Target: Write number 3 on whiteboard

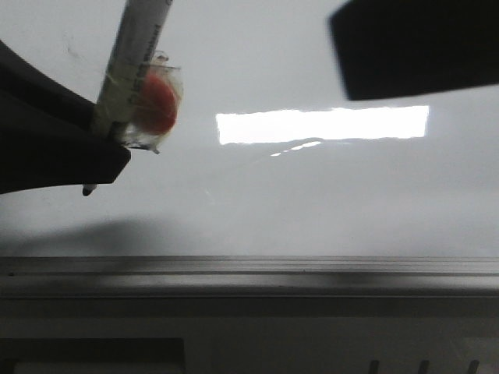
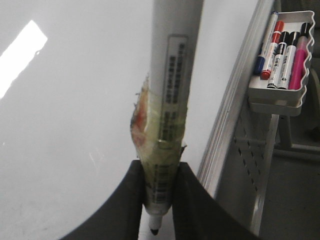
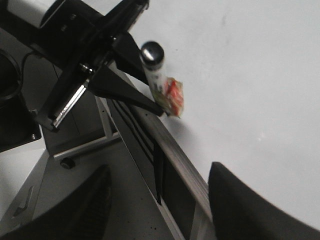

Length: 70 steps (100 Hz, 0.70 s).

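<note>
The whiteboard point(image 1: 312, 202) is glossy pale grey with a bright light reflection and a grey metal rail point(image 1: 249, 269) along its near edge. No drawn number 3 shows on it in any view. My left gripper point(image 1: 109, 156) is shut on a white marker point(image 1: 136, 54) wrapped in tape with a red blob. The marker's dark tip point(image 1: 88, 189) points down at the board; I cannot tell if it touches. In the left wrist view the marker point(image 2: 172, 75) sits between the fingers of that gripper point(image 2: 159, 200). My right gripper point(image 3: 160, 210) is open and empty over the rail point(image 3: 175, 155), and shows dark at the top right point(image 1: 413, 47).
A white tray point(image 2: 277, 97) holding several coloured markers hangs beside the board's rail. The left arm and its marker point(image 3: 155, 70) show in the right wrist view, at the board's point(image 3: 250, 75) edge. Dark frame parts point(image 3: 140, 135) lie below the rail.
</note>
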{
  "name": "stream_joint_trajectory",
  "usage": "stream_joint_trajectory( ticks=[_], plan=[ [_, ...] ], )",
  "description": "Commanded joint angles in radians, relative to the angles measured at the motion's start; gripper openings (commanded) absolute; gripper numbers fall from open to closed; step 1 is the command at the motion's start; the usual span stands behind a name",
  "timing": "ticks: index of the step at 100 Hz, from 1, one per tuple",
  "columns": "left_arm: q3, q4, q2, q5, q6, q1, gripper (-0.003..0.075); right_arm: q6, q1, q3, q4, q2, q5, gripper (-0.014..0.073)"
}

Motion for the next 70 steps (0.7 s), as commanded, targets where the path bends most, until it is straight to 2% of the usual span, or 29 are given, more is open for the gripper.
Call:
stream_joint_trajectory(
  ticks=[1,23,49,54,59,60,63,68,70],
  plan=[
    [-0.035,0.033,0.009,-0.094,0.002,-0.011,-0.002,-0.011,0.017,-0.091,-0.036,0.091,-0.085,0.0395],
    [-0.035,0.049,0.053,-0.092,0.002,-0.011,-0.002,-0.011,0.017,-0.215,-0.036,0.255,-0.115,0.0395],
    [-0.035,0.05,0.066,-0.094,0.002,-0.011,-0.002,-0.011,0.017,-0.269,-0.036,0.362,-0.102,0.0379],
    [-0.035,0.051,0.066,-0.094,0.002,-0.011,-0.002,-0.011,0.017,-0.269,-0.036,0.369,-0.088,0.0326],
    [-0.035,0.051,0.066,-0.094,0.002,-0.011,-0.002,-0.011,0.017,-0.269,-0.036,0.373,-0.073,0.0229],
    [-0.035,0.051,0.066,-0.094,0.002,-0.011,-0.002,-0.011,0.017,-0.269,-0.036,0.373,-0.07,0.0171],
    [-0.035,0.051,0.066,-0.094,0.002,-0.011,-0.002,-0.011,0.017,-0.269,-0.036,0.373,-0.068,0.0106],
    [-0.035,0.053,0.066,-0.094,0.002,-0.011,-0.002,-0.011,0.014,-0.27,-0.036,0.373,-0.065,-0.0075],
    [-0.035,0.054,0.066,-0.094,0.002,-0.011,-0.002,-0.01,0.012,-0.271,-0.034,0.373,-0.062,-0.0066]
  ],
)
